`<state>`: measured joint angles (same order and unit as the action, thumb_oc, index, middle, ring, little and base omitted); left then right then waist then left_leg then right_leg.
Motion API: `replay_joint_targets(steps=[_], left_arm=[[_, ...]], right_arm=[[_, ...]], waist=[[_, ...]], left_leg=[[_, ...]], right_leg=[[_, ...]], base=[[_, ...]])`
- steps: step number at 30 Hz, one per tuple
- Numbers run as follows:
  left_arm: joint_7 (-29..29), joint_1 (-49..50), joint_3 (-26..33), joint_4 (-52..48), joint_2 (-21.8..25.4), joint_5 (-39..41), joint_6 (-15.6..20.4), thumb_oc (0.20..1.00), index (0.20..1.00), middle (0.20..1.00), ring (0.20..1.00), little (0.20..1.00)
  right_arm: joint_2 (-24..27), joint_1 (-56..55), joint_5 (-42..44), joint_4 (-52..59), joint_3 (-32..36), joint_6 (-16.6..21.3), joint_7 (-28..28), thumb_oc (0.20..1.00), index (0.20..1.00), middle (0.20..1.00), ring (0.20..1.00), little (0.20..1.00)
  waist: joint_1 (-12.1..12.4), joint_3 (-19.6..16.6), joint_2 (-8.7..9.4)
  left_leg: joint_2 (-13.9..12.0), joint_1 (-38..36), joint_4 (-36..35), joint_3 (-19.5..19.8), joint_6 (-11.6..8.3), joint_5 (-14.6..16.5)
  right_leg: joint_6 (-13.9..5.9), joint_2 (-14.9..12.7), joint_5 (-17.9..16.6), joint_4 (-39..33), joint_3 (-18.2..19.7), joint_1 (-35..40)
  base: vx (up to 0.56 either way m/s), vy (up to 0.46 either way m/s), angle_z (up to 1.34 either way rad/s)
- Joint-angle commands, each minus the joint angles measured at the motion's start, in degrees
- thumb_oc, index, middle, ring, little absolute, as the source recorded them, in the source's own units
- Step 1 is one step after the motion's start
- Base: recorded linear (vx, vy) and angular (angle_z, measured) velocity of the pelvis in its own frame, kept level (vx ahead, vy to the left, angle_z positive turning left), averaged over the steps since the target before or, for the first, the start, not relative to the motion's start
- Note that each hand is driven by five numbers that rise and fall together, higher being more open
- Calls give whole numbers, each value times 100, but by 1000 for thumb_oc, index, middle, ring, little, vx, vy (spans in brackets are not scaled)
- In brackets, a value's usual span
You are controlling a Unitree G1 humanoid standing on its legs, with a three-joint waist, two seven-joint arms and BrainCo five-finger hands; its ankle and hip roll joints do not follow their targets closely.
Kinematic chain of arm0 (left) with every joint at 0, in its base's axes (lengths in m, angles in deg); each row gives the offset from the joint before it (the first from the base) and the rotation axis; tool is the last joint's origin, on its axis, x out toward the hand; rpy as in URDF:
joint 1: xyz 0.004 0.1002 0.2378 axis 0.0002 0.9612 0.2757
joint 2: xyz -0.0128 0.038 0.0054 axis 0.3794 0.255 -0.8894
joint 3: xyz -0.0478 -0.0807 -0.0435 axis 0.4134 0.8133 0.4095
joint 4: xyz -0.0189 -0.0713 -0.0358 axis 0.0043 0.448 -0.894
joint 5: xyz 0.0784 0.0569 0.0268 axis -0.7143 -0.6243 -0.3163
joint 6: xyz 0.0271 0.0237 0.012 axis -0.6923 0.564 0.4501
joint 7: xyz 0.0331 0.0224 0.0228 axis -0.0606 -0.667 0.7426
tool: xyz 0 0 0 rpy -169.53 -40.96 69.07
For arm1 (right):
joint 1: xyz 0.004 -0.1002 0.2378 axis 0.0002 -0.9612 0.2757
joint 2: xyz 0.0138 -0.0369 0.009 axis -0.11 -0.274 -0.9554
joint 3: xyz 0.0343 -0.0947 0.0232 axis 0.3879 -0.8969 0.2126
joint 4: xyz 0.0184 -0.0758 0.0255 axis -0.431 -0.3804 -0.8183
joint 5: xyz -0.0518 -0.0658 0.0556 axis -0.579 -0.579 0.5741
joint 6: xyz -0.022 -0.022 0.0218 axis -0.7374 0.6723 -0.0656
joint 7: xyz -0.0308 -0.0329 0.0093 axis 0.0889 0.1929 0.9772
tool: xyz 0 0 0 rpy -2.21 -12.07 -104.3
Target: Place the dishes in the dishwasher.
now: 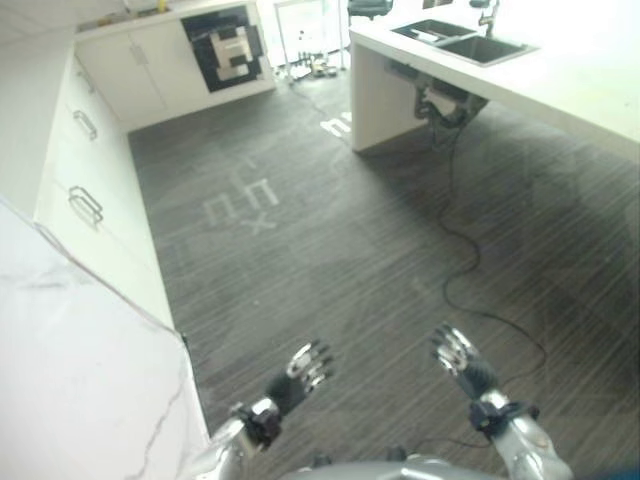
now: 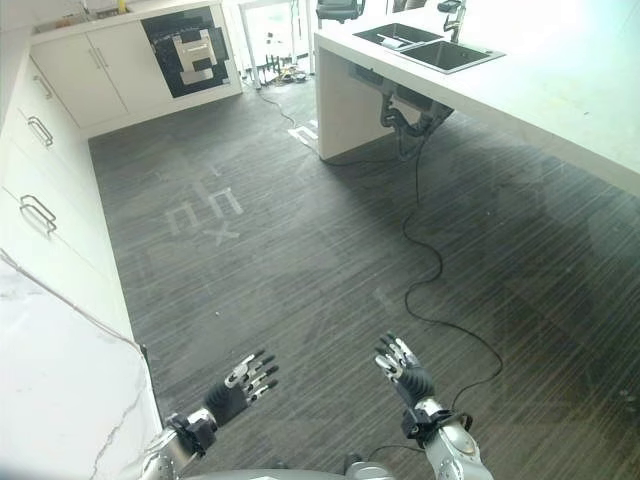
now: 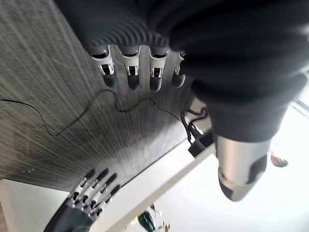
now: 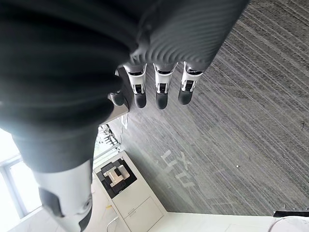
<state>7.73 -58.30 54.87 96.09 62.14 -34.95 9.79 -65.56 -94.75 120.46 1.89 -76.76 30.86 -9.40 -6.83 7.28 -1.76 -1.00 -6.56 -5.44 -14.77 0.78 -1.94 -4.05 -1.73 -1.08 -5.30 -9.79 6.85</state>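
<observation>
Both hands hover over dark striped floor [image 1: 330, 250] in the left eye view: left hand [image 1: 300, 372] at 7 o'clock, right hand [image 1: 460, 358] at 5, fingers spread, empty. Sink [image 1: 465, 40] at 1 o'clock. Right eye view: dishwasher [image 2: 190, 50] at 11 o'clock, well apart; white floor markings [image 2: 205, 215] illegible. Wrist views: straight fingers over floor.

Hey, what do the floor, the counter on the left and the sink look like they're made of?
Floor: looks like dark grey carpet or textured vinyl, matte, with fine ribbed stripes; hard to tell which.
Counter: white with thin grey veins, smooth and slightly glossy, so probably marble or a marble-look stone.
Sink: dark grey double basin set into a white top, likely metal, though its look leaves that open.
</observation>
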Motion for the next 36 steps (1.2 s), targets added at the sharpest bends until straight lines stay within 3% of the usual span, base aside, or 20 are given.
replay_joint_targets(steps=[1, 3, 7, 10, 12, 13, 15, 17, 19, 22, 25, 28, 31, 33, 34, 35, 36], left_arm=[[340, -370, 87, -109, 113, 197, 374, 1000, 1000, 1000, 1000, 1000], [-652, -495, 140, -18, 104, 159, 463, 1000, 1000, 1000, 1000, 1000], [-1145, -539, 133, 284, 239, -1147, 192, 1000, 1000, 1000, 1000, 1000], [-1514, -652, 135, 1019, 160, -1146, 297, 1000, 1000, 1000, 1000, 1000], [-1662, -705, 260, 1429, 64, -1414, 599, 1000, 1000, 1000, 1000, 1000], [-1634, -744, 385, 1611, -18, -1518, 1074, 1000, 1000, 1000, 1000, 1000], [-1624, -740, 403, 1563, -6, -1552, 1208, 1000, 1000, 1000, 1000, 1000], [-1593, -775, 428, 1302, 113, -1297, 1537, 1000, 1000, 1000, 1000, 1000], [-1554, -810, 458, 1088, 199, -1163, 1648, 1000, 1000, 1000, 1000, 1000], [-1425, -765, 400, 640, 394, -1670, 1746, 1000, 1000, 1000, 1000, 1000], [-1489, -742, 307, 379, 578, -1690, 1764, 1000, 1000, 1000, 1000, 1000], [-1379, -678, 347, 300, 601, -1809, 1747, 1000, 1000, 1000, 1000, 1000], [-1500, -546, 330, 188, 647, -2062, 1698, 1000, 1000, 1000, 1000, 1000], [-1535, -475, 367, 149, 674, -1951, 1565, 1000, 1000, 1000, 1000, 1000], [-1495, -441, 435, 103, 687, -1855, 1482, 1000, 1000, 1000, 1000, 1000], [-1456, -493, 442, 35, 697, -1845, 1406, 1000, 1000, 1000, 1000, 1000], [-1458, -507, 425, 37, 702, -1866, 1423, 1000, 1000, 1000, 1000, 1000]], right_arm=[[31, 413, -216, 123, -74, 517, -119, 1000, 1000, 1000, 1000, 1000], [140, 509, -588, -18, -154, 403, -483, 1000, 1000, 1000, 1000, 1000], [286, 515, -797, -221, -137, 146, -480, 1000, 1000, 1000, 1000, 1000], [301, 503, -719, -730, -160, 32, -481, 1000, 1000, 1000, 1000, 1000], [256, 473, -746, -979, -136, 110, -410, 1000, 1000, 1000, 1000, 1000], [247, 468, -810, -1082, -124, 376, -350, 1000, 1000, 1000, 1000, 1000], [265, 466, -822, -1058, -104, 433, -330, 1000, 1000, 1000, 1000, 1000], [364, 478, -837, -1000, -38, 583, -209, 1000, 1000, 1000, 1000, 1000], [459, 542, -1138, -1031, -43, 689, -104, 1000, 1000, 1000, 1000, 1000], [620, 677, -1458, -910, -153, 758, -50, 1000, 1000, 1000, 1000, 1000], [768, 597, -1346, -639, -166, 617, -168, 1000, 1000, 1000, 1000, 1000], [830, 475, -1549, -569, -96, 579, -152, 1000, 1000, 1000, 1000, 1000], [871, 393, -1680, -613, -100, 527, 52, 1000, 1000, 1000, 1000, 1000], [842, 389, -1568, -683, -80, 459, 92, 1000, 1000, 1000, 1000, 1000], [787, 360, -1371, -680, -30, 421, 135, 1000, 1000, 1000, 1000, 1000], [633, 255, -1441, -485, 130, 339, 70, 1000, 1000, 1000, 1000, 1000], [603, 243, -1449, -457, 148, 332, 44, 1000, 1000, 1000, 1000, 1000]], waist=[[31, 167, 67], [73, 184, 86], [90, 167, 108], [68, 193, 128], [50, 211, 156], [39, 304, 248], [47, 330, 280], [97, 478, 372], [153, 577, 374], [302, 660, 249], [346, 663, 165], [307, 667, 158], [274, 601, 132], [338, 541, 166], [395, 461, 207], [360, 337, 277], [352, 321, 289]], left_leg=[[-43, -298, 91, -228, -151, 527], [-86, -282, 116, -145, -197, 514], [-137, -225, 198, -95, -272, 488], [-223, -88, 419, -73, -360, 482], [-257, 11, 643, -84, -392, 529], [-262, 279, 1395, -110, -306, 829], [-247, 413, 1730, -107, -263, 914], [-434, 1087, 3058, -88, -312, 665], [-550, 1453, 3475, -17, -363, 448], [-604, 1373, 2296, 16, -477, 6], [-969, 1510, 1226, -62, -797, -661], [-1227, 1557, 1051, -423, -884, -834], [-1263, 1354, 895, -728, -801, -664], [-1113, 1319, 974, -625, -669, -417], [-907, 1243, 962, -519, -527, -238], [-368, 959, 660, -426, -176, -24], [-287, 932, 617, -413, -120, 10]], right_leg=[[-159, -70, 454, 427, -420, 64], [-102, -22, 531, 446, -437, 87], [-79, 19, 560, 439, -441, 85], [-17, 33, 592, 437, -479, 92], [24, 21, 616, 479, -494, 79], [115, -72, 674, 629, -481, 28], [158, -94, 693, 674, -461, 5], [315, -101, 743, 729, -444, 20], [357, -68, 800, 775, -384, 74], [276, 21, 887, 783, -374, 247], [205, 37, 1009, 698, -435, 536], [158, -66, 1093, 795, -648, 650], [113, -149, 1340, 1175, -734, 700], [65, -192, 1567, 1399, -640, 823], [-21, -231, 1685, 1543, -582, 925], [-399, -433, 1170, 2376, -385, 785], [-479, -453, 1042, 2572, -331, 741]], base=[[4, -87, 2], [3, -148, 6], [7, -130, 10], [-11, -135, 13], [-13, -161, 5], [-42, -184, 7], [-33, -124, 3], [-14, -161, -3], [114, -59, -3], [294, 91, -26], [465, 192, -4], [432, 182, -1], [438, 208, -12], [491, 228, -32], [783, 506, -62], [677, 484, -56], [561, 516, -61]])
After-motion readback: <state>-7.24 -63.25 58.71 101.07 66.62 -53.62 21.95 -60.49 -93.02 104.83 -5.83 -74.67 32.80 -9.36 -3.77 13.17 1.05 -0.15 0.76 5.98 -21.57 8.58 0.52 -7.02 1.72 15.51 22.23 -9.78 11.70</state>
